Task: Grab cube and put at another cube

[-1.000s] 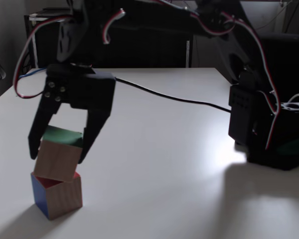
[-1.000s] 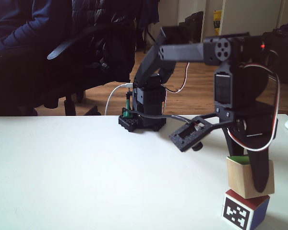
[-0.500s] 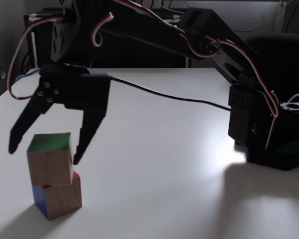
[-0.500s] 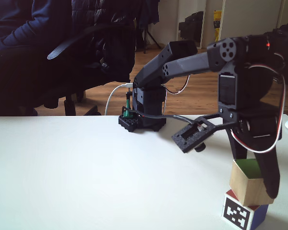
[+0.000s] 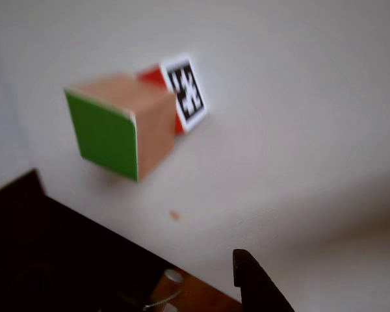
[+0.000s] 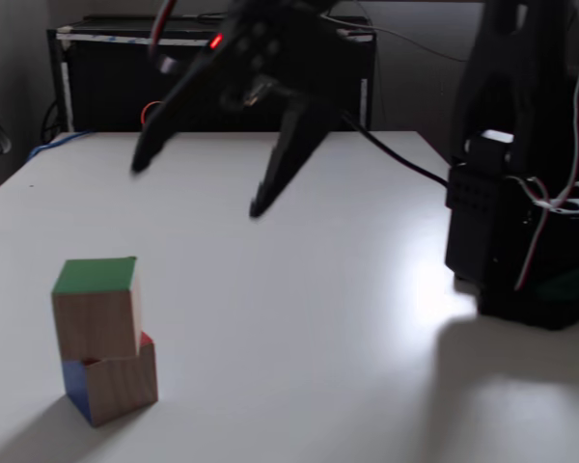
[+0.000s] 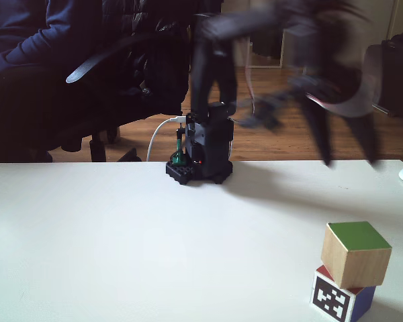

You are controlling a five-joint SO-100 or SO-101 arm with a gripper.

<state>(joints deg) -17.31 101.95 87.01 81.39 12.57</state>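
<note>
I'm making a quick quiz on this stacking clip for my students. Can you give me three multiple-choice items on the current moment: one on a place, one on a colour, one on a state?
1. Where is the wooden cube?
A. resting on the marker cube
B. beside the arm's base
C. held in the hand

2. What colour is the wooden cube's top face?
A. red
B. green
C. yellow

3. How is the hand?
A. shut on the wooden cube
B. open and raised clear of the stack
C. resting flat on the table

Answers:
1. A: in both fixed views the wooden cube sits skewed on the marker cube.
2. B: its upward face is green in both fixed views.
3. B: in a fixed view the fingers are spread apart, well above the cubes, touching neither.
</note>
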